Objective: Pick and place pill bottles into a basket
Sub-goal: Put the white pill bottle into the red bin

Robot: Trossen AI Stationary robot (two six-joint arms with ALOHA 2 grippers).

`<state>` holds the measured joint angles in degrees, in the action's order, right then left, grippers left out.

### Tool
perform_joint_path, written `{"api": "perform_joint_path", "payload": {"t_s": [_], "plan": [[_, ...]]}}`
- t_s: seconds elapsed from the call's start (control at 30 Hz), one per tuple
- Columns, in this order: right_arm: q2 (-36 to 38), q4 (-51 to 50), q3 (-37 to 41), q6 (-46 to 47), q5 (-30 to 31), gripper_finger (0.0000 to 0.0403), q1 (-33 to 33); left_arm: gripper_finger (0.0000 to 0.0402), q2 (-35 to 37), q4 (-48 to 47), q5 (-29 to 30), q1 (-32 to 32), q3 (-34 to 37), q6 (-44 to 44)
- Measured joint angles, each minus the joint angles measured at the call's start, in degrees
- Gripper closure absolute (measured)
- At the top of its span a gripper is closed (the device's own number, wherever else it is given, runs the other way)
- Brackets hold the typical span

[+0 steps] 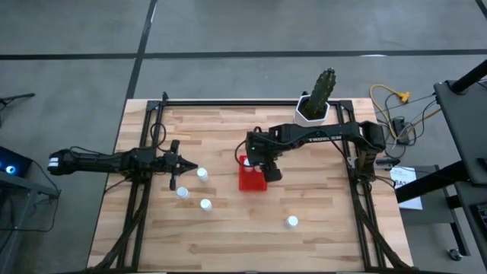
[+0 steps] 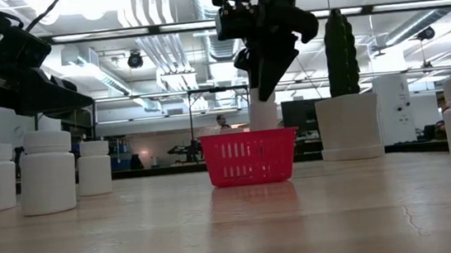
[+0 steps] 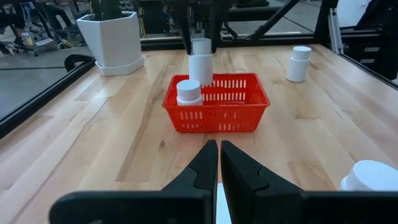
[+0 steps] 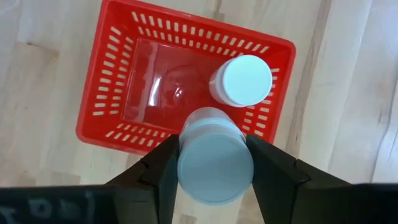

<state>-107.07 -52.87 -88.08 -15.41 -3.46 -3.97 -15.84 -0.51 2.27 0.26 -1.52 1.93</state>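
High view: four pill bottles [image 1: 202, 174] on table, one basket [image 1: 252, 181]

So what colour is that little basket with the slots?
Bright red basket, seen best in the right wrist view.

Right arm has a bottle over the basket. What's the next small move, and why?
Probably lower it slightly, then release. The right end effector grips a pill bottle above the red basket, over the open floor beside the bottle already inside. From that height it might tip on landing.
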Motion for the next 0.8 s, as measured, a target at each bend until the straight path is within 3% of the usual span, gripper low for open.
{"api": "perform_joint_path", "payload": {"t_s": [0.8], "plan": [[0.0, 6.81, 5.14, -0.89, -0.2, 0.0251, -1.68, 0.04, 0.0, 0.0, 0.0, 0.01, 0.0, 0.0]]}}
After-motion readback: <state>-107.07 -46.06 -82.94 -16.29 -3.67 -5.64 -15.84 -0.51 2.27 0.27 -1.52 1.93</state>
